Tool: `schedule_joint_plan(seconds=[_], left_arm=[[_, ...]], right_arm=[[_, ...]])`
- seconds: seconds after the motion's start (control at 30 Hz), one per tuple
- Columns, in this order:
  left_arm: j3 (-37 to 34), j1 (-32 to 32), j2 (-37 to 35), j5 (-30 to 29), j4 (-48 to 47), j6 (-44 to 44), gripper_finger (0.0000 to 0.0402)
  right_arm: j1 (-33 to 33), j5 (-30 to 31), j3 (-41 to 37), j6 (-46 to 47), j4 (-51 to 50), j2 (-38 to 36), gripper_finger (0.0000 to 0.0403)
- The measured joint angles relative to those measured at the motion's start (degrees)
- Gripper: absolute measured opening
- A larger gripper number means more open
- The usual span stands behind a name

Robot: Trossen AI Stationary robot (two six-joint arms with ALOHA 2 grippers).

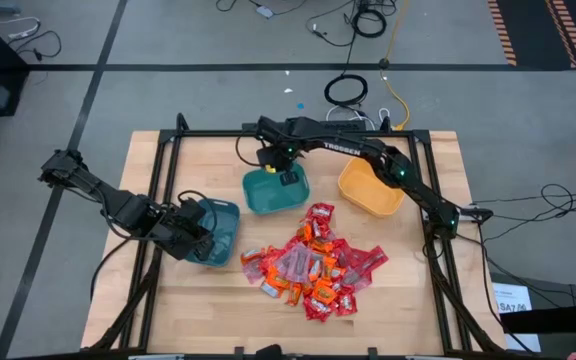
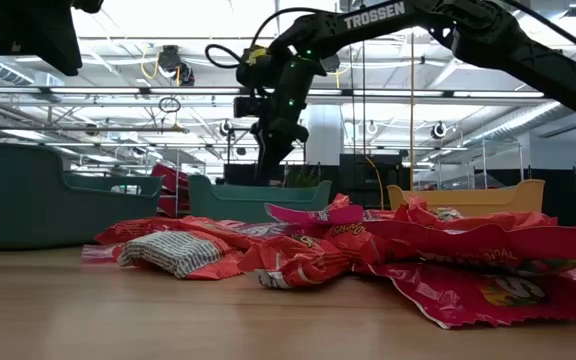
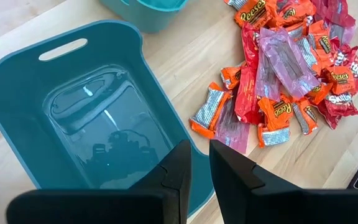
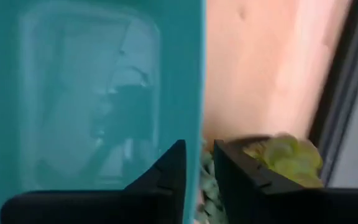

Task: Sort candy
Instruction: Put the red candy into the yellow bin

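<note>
On the wooden tabletop (image 1: 188, 300) the candy (image 1: 313, 265) lies in a loose heap of red, orange and pink-purple wrappers at the near middle, none of it in a bowl as far as the views show. Three bowls stand around it: a blue-teal bowl (image 1: 218, 232) to the left, a green-teal bowl (image 1: 268, 192) farther back in the middle, and an orange bowl (image 1: 368, 190) to the far right. The left gripper (image 3: 196, 163) hovers over the blue-teal bowl, its fingers a narrow gap apart with nothing between them. The right gripper (image 4: 199, 163) hangs above the far right rim of the green-teal bowl; its fingers stand a narrow gap apart, straddling the line of the bowl's wall, and I cannot tell whether they touch it. Just beside that rim, outside the bowl, sits a small yellow-green plant (image 4: 284, 155) in a dark pot.
</note>
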Motion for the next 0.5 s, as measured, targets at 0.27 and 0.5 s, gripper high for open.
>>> schedule_joint_plan(seconds=[0.27,0.5], left_arm=[[0.0,0.0,0.0,0.0,0.07,-0.04,0.0068],[0.0,0.0,0.02,-0.01,0.09,-0.01,0.0068]], right_arm=[[-0.06,2.69,0.0,1.89,-3.75,-4.71,0.0104],[-0.19,0.75,0.07,17.01,-10.3,-14.08,0.0104]])
